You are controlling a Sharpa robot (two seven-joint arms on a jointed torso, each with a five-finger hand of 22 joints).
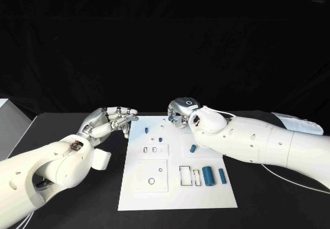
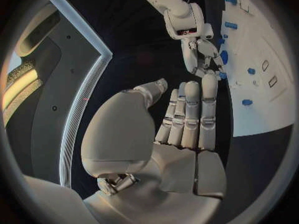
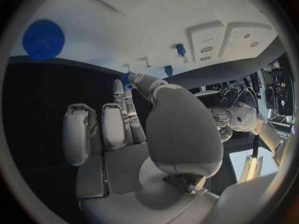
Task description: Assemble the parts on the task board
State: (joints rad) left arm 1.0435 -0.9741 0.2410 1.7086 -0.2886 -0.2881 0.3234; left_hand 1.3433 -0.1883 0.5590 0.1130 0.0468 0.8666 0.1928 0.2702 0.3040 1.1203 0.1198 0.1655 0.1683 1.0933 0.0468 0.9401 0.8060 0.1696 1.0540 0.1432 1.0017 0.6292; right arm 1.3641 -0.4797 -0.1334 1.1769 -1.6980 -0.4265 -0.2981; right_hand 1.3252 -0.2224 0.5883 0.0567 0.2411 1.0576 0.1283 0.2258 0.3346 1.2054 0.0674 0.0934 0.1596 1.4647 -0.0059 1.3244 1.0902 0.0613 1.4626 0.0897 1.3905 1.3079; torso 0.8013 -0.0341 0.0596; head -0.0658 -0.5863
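Observation:
The white task board [image 1: 148, 195] lies in the middle of the black table. Small blue pegs [image 1: 146, 129] [image 1: 160, 140] [image 1: 193, 148] stand on its far half, and two larger blue cylinders [image 1: 207, 176] [image 1: 222, 175] lie near its right edge. My right hand [image 1: 180, 113] is at the board's far edge, fingers pointing down. In the right wrist view its thumb and fingertips meet on a small blue part [image 3: 126, 79]. My left hand [image 1: 110, 120] hovers off the board's far left corner; its palm [image 2: 177, 134] holds nothing.
A small blue peg lies on the board beneath my right arm. A white box [image 1: 5, 126] stands at the table's left edge and a white sheet [image 1: 299, 124] at the back right. Rectangular slots [image 1: 185, 175] are cut in the board.

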